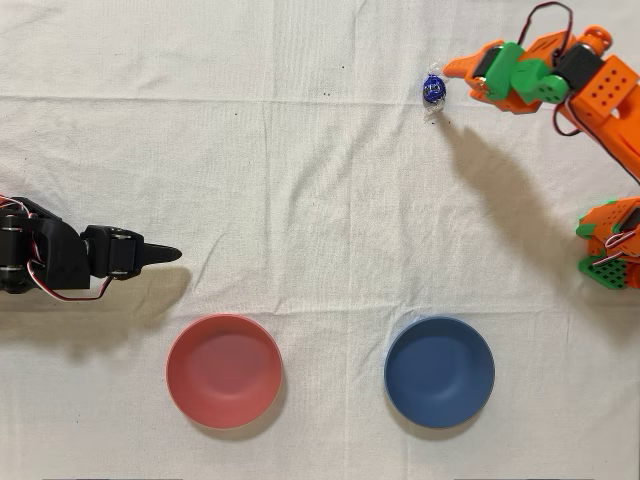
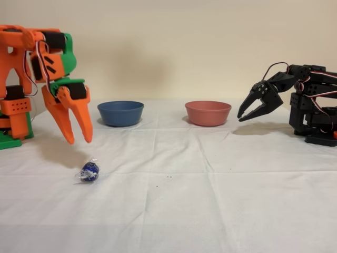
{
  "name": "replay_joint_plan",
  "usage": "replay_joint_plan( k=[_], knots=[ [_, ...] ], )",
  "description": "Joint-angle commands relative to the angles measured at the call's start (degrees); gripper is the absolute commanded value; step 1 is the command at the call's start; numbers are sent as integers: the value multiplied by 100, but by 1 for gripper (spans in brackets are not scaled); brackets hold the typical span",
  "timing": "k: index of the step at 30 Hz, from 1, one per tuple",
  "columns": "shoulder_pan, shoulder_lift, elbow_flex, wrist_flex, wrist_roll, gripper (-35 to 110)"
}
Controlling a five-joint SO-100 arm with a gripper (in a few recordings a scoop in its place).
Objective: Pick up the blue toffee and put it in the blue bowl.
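The blue toffee (image 1: 433,89) lies on the white cloth near the far edge in the overhead view, a small shiny blue ball with clear twisted ends. From the side, the blue toffee (image 2: 89,171) rests below and slightly right of my orange gripper (image 2: 79,140). The gripper hangs above the cloth with its fingers pointing down, open and holding nothing. Seen from overhead, the gripper (image 1: 458,80) sits just right of the candy. The blue bowl (image 1: 439,371) stands empty near the front edge, well away from the candy; in the fixed view the blue bowl (image 2: 120,114) is behind the gripper.
A pinkish-red bowl (image 1: 223,370) stands left of the blue one in the overhead view and is empty. The idle black arm (image 1: 80,258) reaches in from the left edge. The orange arm's base (image 1: 610,250) is at the right edge.
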Motion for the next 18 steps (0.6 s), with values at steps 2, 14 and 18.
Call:
replay_joint_plan(
  k=[2, 14, 18],
  knots=[
    [97, -149, -492, -141, -97, 32],
    [123, -1213, -1380, -211, -246, 32],
    [88, -1415, -1529, -211, -281, 33]
  ],
)
